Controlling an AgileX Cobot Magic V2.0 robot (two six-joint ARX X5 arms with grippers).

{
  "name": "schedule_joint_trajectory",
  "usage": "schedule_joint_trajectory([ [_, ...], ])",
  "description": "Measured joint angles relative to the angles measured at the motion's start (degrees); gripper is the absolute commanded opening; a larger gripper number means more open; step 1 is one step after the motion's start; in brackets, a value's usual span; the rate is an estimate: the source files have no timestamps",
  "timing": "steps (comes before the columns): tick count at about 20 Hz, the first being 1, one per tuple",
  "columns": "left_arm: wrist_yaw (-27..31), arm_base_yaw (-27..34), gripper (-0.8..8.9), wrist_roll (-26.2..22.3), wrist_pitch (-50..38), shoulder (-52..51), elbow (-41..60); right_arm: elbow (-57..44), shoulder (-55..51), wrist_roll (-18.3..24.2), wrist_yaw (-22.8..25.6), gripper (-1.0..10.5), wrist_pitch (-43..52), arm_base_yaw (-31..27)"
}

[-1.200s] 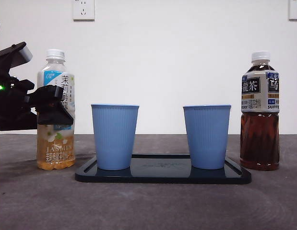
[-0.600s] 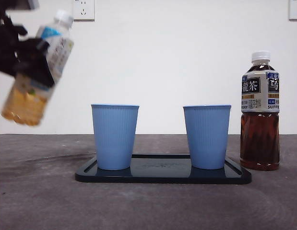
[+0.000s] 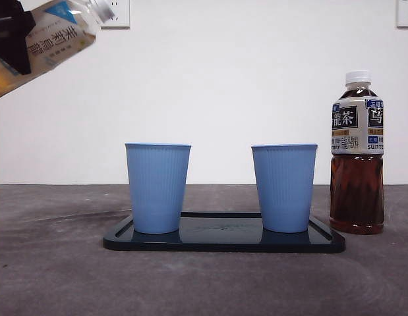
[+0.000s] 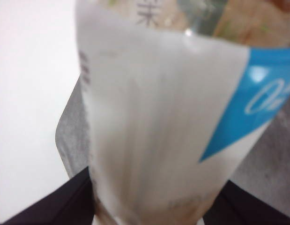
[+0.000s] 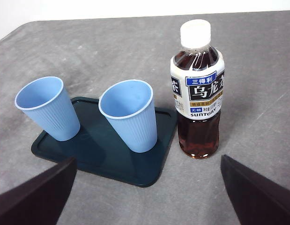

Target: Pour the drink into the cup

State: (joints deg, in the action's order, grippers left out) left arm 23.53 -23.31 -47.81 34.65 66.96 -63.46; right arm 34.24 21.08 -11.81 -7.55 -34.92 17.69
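Observation:
The jasmine tea bottle, with pale yellow drink and a white-and-blue label, hangs tilted at the top left of the front view, its neck pointing right and slightly up. My left gripper is shut on its body; in the left wrist view the bottle fills the picture between the left gripper's jaws. Two blue ribbed cups stand upright on a dark tray. The held bottle is high and to the left of the left cup. My right gripper stands open above the table.
A dark oolong tea bottle with a white cap stands upright on the table just right of the tray, next to the right cup. The same bottle shows in the right wrist view. A white wall lies behind.
The left gripper has lifted the jasmine tea bottle off the table, raised it to the top left corner, and tipped it further toward horizontal. Cups and oolong bottle have not moved.

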Motion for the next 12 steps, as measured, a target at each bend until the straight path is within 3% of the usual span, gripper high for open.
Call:
schedule_joint_trajectory([
  [4, 5.0, -3.5, 2.12, -4.2, 0.4, 4.1, 0.0, 0.0, 0.0, 0.0, -0.3, 4.9, 0.0, 0.0],
  [12, 13.1, -8.5, 1.80, -7.4, 0.2, 11.0, 0.0, 0.0, 0.0, 1.0, -1.4, 4.9, -0.2, 0.0],
])
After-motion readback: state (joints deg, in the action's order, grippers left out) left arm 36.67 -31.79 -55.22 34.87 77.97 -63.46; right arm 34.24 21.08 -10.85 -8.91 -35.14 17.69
